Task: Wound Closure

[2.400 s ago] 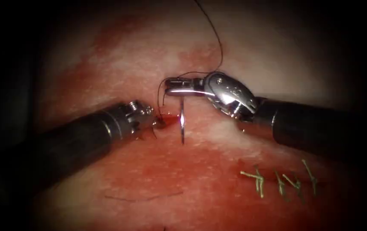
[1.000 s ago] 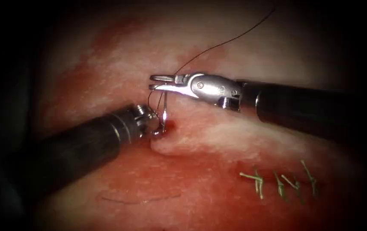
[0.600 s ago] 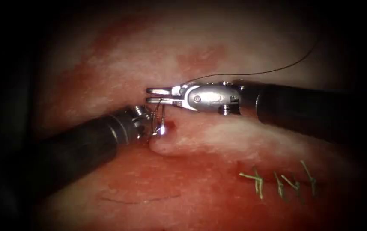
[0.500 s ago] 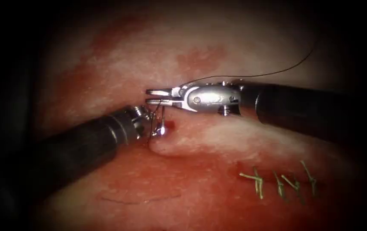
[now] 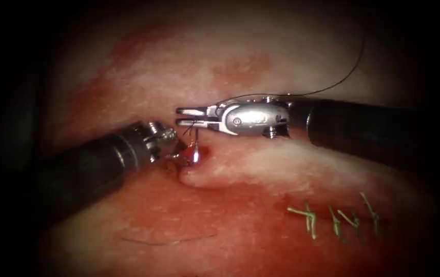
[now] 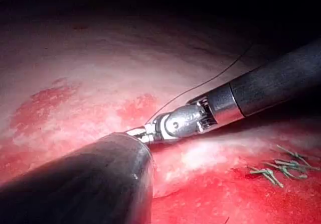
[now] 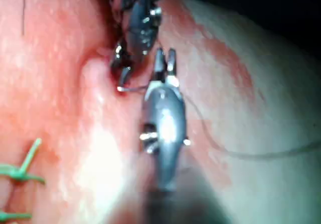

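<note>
**Desk:** What is shown at the fingers?

**Caption writer:** The right tool [image 5: 185, 116] is pictured with its fingers [image 5: 189, 110] narrowly parted and laid level. No firm grip on anything can be made out between them. The needle [image 5: 196, 146] is seen just beneath them, its visible length roughly upright and so crosswise to the fingers' line.

**Desk:** And where is the needle placed?

**Caption writer:** Its lower end is found at the red mouth of the cut [image 5: 203, 154]. Whether the point is buried in the tissue [image 5: 281, 61] cannot be told. The left tool [image 5: 177, 153] is set on the cut's left side, right against that lower end, and is judged the nearer of the two tools there. Whether the needle is gripped by it cannot be told.

**Desk:** The thread?

**Caption writer:** The thread [image 5: 332, 88] is seen trailing from near the right tool's fingers, back over its shaft and upward. To the lower right, on a separate cut, earlier green stitches [image 5: 309, 218] are shown.
</note>
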Motion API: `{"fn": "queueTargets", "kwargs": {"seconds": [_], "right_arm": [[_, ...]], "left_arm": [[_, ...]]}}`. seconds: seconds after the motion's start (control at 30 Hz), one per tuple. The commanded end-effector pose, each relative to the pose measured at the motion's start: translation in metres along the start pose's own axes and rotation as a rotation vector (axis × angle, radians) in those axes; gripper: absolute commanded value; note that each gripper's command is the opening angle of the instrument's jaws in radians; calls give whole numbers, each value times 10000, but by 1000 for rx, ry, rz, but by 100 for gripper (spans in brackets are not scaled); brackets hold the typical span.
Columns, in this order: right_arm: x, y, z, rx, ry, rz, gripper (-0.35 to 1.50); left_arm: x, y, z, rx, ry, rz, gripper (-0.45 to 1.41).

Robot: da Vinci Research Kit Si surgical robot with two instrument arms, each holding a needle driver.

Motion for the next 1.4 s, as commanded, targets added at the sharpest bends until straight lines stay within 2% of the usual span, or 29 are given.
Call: {"fn": "queueTargets", "kwargs": {"seconds": [0.03, 0.23, 0.53, 0.57, 0.67, 0.83, 0.87, 0.93, 1.07, 1.27, 1.4], "right_arm": [[-5, 2, 6, 1, -1, -1, -35], [-5, 3, -2, -2, -6, 0, -35], [-7, 6, -5, -2, -11, 1, -35], [-7, 7, -4, -2, -11, 1, -35], [-7, 10, -3, 4, -9, -2, -35], [-4, 14, -1, 5, 7, 19, -35], [-4, 15, -1, 5, 7, 20, -35], [-5, 20, -3, 4, 15, 52, -35], [-8, 23, -4, 7, 18, 87, -35], [-13, 26, -7, 9, 23, 146, -35], [-13, 27, -9, 26, 30, 146, -35]], "left_arm": [[8, -4, 0, 12, 17, -2, 47], [12, -3, -30, 65, 100, 23, 57], [1, 7, -53, 127, 196, 26, 56], [0, 8, -55, 129, 211, 34, 51], [0, 12, -63, 165, 281, 52, 37], [-2, 21, -73, 238, 499, 86, 27], [-3, 23, -73, 251, 530, 86, 27], [-10, 45, -70, 269, 592, 70, 14], [-17, 68, -65, 235, 633, 89, -1], [-26, 92, -53, 219, 654, 89, -16], [-8, 101, -29, 199, 650, 94, -20]]}}
